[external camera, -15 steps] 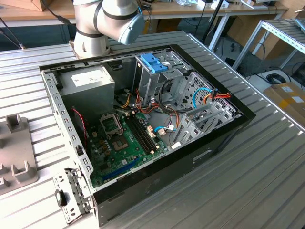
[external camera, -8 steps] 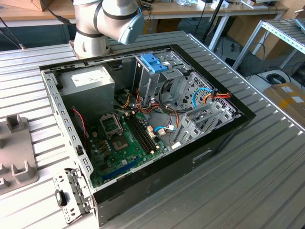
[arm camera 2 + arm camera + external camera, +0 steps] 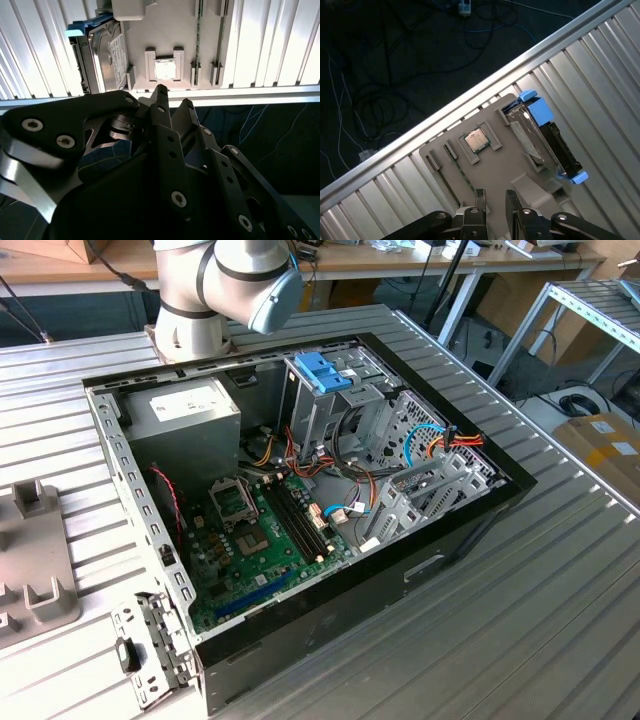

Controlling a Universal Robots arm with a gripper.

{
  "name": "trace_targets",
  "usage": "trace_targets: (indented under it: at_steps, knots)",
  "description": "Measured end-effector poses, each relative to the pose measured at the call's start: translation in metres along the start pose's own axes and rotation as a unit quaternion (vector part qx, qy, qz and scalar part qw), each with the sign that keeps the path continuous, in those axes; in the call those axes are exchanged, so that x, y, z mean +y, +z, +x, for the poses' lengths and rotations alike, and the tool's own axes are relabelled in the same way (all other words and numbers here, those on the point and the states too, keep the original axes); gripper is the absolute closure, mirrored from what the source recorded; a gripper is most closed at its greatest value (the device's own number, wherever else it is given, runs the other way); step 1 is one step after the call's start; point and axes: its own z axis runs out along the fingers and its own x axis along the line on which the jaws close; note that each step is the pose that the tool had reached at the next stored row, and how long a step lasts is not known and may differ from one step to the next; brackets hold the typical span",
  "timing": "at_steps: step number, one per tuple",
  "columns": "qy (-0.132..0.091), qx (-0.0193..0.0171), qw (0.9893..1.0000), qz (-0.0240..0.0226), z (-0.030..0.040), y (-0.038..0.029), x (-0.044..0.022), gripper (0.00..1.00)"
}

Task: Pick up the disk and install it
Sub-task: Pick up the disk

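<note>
Light-blue plastic runs along the sides of the disk [image 3: 542, 140], which stands on edge in a slot of a grey holder [image 3: 495, 170] on the ribbed metal table [image 3: 600, 75]. Stood up like that, both flat faces are free, presumably so fingers can close on them from above. A small square chip [image 3: 476, 140] lies in a recess of the same holder, near the disk.

The gripper [image 3: 495, 197] hangs over the holder, to one side of the disk and apart from it. Its fingers are parted by a narrow gap with nothing between them, so it is released and empty.

In the exterior view the opened computer case [image 3: 110, 440] lies flat on the table, exposing the metal cage [image 3: 310, 415] under a blue latch [image 3: 322, 370]. The disk is not yet picked up.
</note>
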Motion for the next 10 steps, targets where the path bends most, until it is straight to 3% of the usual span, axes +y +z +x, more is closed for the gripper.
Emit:
trace_targets:
  at_steps: [10]
  knots:
    - [-0.022, 0.0010, 0.9998, -0.0005, 0.0000, 0.0000, 0.0000, 0.70]
